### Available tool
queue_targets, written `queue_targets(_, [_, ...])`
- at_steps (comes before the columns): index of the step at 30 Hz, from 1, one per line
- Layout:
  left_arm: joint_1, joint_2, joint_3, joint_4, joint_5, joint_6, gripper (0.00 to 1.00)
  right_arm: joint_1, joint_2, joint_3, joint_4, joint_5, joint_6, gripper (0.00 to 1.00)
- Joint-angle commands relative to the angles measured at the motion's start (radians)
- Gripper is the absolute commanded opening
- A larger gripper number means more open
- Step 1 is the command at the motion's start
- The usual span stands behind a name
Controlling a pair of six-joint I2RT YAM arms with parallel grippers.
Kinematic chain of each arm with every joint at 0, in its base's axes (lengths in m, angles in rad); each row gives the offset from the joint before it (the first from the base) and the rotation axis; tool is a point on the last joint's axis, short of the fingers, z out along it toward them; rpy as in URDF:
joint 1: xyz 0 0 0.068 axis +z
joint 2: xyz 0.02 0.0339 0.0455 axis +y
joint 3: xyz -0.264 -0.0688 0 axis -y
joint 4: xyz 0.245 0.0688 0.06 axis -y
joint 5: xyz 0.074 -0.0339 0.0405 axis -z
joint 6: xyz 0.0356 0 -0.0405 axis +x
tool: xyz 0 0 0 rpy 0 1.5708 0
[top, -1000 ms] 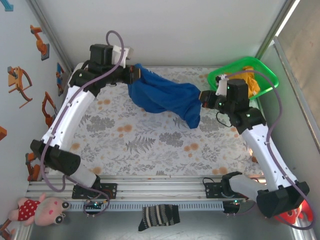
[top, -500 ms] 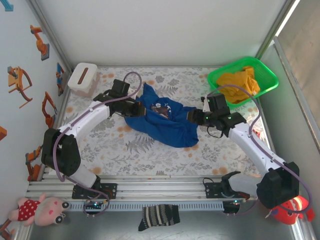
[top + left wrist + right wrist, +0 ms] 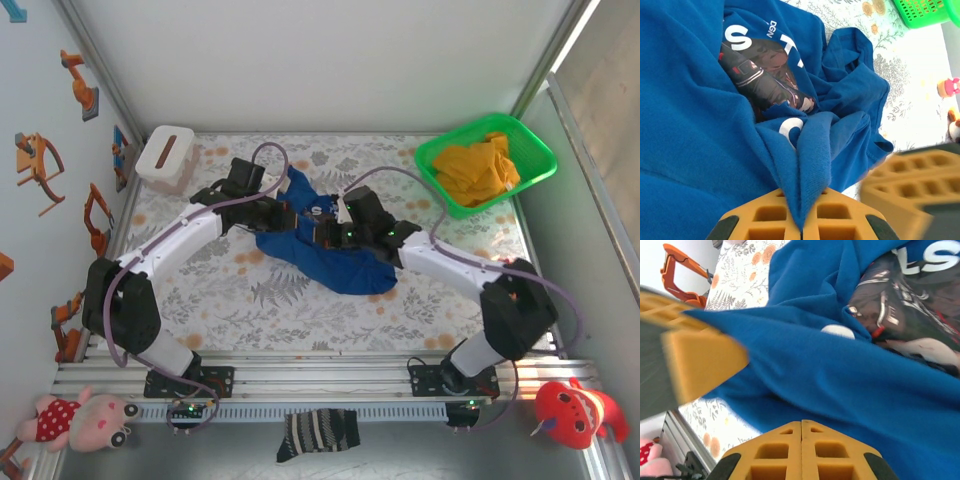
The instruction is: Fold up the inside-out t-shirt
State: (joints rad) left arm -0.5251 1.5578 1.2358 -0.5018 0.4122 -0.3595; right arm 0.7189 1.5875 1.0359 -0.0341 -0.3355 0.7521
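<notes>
T-shirt (image 3: 690, 150) fold in L pincer (image 3: 801, 210) (rest bunched beyond).

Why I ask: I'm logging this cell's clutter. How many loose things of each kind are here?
Soft toys: 4 (pink toy, red toy, small pink toy, small orange-and-white toy)
Containers: 2 (green basket, white box)
Cloth items: 3 (blue t-shirt, yellow-orange pile counted as one, striped sock)
Total: 9
</notes>
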Motion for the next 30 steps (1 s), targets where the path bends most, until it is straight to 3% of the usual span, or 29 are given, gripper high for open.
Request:
queue_targets(1, [-0.011, -0.032, 0.041, -0.004, 0.006, -0.013, 0.00, 0.014, 0.124, 0.047, 0.204, -0.053, 0.113, 0.00])
queue_targets(6, [-0.017, -0.050, 0.047, -0.010, 0.016, -0.018, 0.00, 0.014, 0.278, 0.120, 0.206, 0.016, 0.145, 0.00])
queue_targets(10, [-0.018, -0.085, 0.043, -0.015, 0.018, -0.026, 0.00, 0.014, 0.298, 0.148, 0.070, 0.181, 0.164, 0.66])
queue_targets(11, [-0.018, -0.094, 0.042, -0.015, 0.022, -0.030, 0.00, 0.014, 0.298, 0.156, 0.024, 0.221, 0.180, 0.98])
queue_targets(14, [-0.018, -0.115, 0.042, -0.009, 0.041, -0.047, 0.00, 0.020, 0.294, 0.171, -0.074, 0.323, 0.221, 0.99])
queue_targets(19, [-0.020, -0.142, 0.044, 0.009, 0.074, -0.077, 0.00, 0.020, 0.367, 0.255, -0.123, 0.392, 0.282, 0.99])
queue_targets(22, [-0.020, -0.148, 0.044, 0.011, 0.096, -0.087, 0.00, 0.016, 0.406, 0.290, -0.058, 0.374, 0.249, 0.97])
queue_targets(23, [-0.020, -0.151, 0.042, 0.009, 0.097, -0.088, 0.00, 0.013, 0.410, 0.298, -0.039, 0.357, 0.231, 0.89])
queue_targets(25, [-0.017, -0.154, 0.034, 0.008, 0.098, -0.090, 0.00, 0.003, 0.400, 0.288, 0.006, 0.308, 0.192, 0.64])
queue_targets(29, [0.004, -0.158, 0.006, 0.020, 0.098, -0.107, 0.00, -0.026, 0.314, 0.206, 0.039, 0.241, 0.142, 0.00])
queue_targets(30, [0.015, -0.158, -0.001, 0.022, 0.091, -0.113, 0.00, -0.034, 0.276, 0.178, 0.035, 0.236, 0.132, 0.00])
